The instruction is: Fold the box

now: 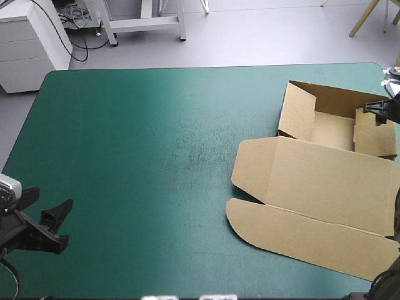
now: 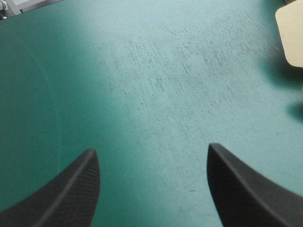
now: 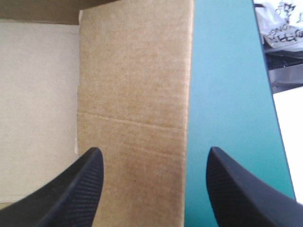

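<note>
High view: brown box sits on the right part of the teal-green table. Tray part at the far right has walls raised; lid and front flap lie flat toward the near edge. Left gripper is over the near-left corner, well apart from the box. Right gripper is at the tray's right wall.

Left wrist view: left gripper fingers spread apart, only bare cover between them; a rounded box corner shows far ahead.

Right wrist view: right gripper fingers spread apart over the box wall, its outer edge between them, cover beside it.
</note>
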Action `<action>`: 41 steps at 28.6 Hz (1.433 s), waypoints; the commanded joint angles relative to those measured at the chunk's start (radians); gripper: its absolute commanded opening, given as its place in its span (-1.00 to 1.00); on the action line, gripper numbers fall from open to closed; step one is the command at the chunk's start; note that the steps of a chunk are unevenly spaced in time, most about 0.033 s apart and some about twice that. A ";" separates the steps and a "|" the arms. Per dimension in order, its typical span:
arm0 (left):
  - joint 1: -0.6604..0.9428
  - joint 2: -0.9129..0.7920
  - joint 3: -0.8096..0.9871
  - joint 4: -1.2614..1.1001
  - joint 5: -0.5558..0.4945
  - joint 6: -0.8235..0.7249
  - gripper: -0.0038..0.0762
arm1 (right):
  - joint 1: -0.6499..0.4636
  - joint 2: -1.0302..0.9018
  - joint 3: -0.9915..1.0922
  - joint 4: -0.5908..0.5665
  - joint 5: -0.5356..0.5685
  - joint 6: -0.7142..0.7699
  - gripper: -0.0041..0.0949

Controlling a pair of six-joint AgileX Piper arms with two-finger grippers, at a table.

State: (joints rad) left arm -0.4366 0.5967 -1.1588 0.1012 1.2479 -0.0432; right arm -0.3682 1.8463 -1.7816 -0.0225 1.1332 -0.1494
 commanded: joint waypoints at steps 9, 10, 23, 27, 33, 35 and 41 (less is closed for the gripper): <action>-0.007 0.008 -0.019 0.073 -0.068 0.004 0.20 | 0.073 -0.288 -0.028 0.165 0.043 -0.052 0.01; -0.007 0.008 -0.019 0.080 -0.071 0.004 0.20 | 0.093 -0.301 -0.028 0.165 0.050 -0.052 -0.02; -0.007 0.008 -0.019 0.140 -0.093 -0.004 0.19 | 0.438 -0.528 0.007 0.162 0.027 -0.070 -0.11; -0.007 0.008 -0.019 0.140 -0.097 -0.004 0.19 | 0.501 -0.639 0.119 0.164 0.001 -0.087 -0.16; -0.007 0.008 -0.019 0.140 -0.105 0.002 0.19 | 0.543 -0.874 0.377 0.192 -0.097 -0.119 -0.16; -0.007 0.008 -0.019 0.140 -0.105 0.002 0.19 | 0.543 -0.955 0.476 0.200 -0.136 -0.119 -0.16; -0.007 0.008 -0.019 0.140 -0.105 0.003 0.19 | 0.543 -1.198 0.720 0.206 -0.197 -0.141 -0.22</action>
State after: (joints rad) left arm -0.4366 0.5967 -1.1588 0.2265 1.2098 -0.0384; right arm 0.1710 0.7327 -1.1210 0.1746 1.0237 -0.2728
